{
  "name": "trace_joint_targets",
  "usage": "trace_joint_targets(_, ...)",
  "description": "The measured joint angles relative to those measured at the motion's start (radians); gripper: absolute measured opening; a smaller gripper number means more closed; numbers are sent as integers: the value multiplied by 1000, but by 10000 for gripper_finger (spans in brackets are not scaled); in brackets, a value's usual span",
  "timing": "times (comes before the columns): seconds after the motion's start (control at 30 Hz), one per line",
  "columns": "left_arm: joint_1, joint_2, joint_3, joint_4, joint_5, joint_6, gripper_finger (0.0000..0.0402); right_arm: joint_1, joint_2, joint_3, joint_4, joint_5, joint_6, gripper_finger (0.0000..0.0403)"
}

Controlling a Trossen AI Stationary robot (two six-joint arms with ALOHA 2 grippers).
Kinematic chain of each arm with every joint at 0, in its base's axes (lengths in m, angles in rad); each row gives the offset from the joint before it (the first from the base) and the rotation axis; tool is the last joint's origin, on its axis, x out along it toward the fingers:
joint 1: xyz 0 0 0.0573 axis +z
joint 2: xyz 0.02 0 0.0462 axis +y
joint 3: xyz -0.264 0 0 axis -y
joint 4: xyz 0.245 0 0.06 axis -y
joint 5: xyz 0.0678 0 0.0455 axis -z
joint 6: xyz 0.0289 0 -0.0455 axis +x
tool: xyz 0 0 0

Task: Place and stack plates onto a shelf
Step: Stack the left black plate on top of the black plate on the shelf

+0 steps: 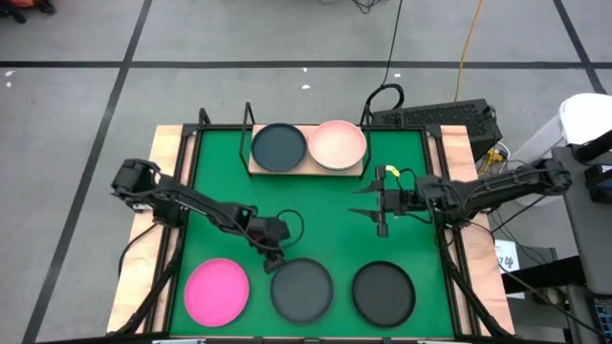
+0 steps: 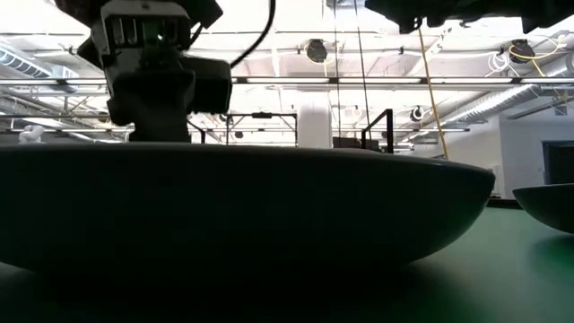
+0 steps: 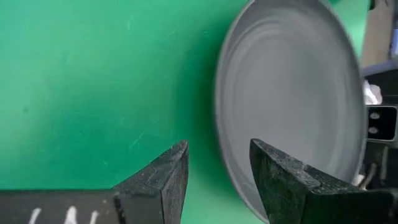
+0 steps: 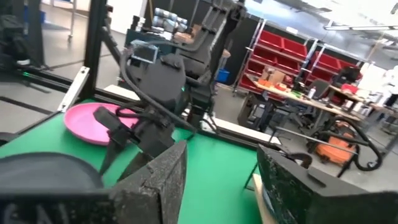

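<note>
On the shelf (image 1: pixel 308 170) at the mat's far side sit a dark grey plate (image 1: pixel 278 147) and a pale pink plate (image 1: pixel 339 144), side by side. Near the front edge lie a hot pink plate (image 1: pixel 217 291) and two dark plates (image 1: pixel 301 289) (image 1: pixel 383 292). My left gripper (image 1: pixel 274 252) (image 3: pixel 217 152) is open and low over the far-left rim (image 3: pixel 222 118) of the middle dark plate (image 2: pixel 242 215). One finger stands outside the rim and one over the bowl. My right gripper (image 1: pixel 379 203) (image 4: pixel 221 155) hovers open over the mat's right half, holding nothing.
A green mat (image 1: pixel 220 182) covers the table, with bare mat between the shelf and the front row of plates. Black wire frame posts (image 1: pixel 248 119) rise at the shelf's ends. A large black box and cables lie beyond the far right corner.
</note>
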Motion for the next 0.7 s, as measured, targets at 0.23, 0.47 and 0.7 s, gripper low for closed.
trace_joint_targets(0.23, -5, 58, 0, 66, 0, -34, 175, 43, 0, 0, 0, 2, -1, 174)
trace_joint_targets(0.47, 1, 93, 0, 56, 7, 5, 143, 47, 0, 0, 0, 23, -20, 174)
trace_joint_targets(0.7, 44, 54, 6, 86, 113, 88, 15, 51, -1, 0, 0, 85, -34, 173)
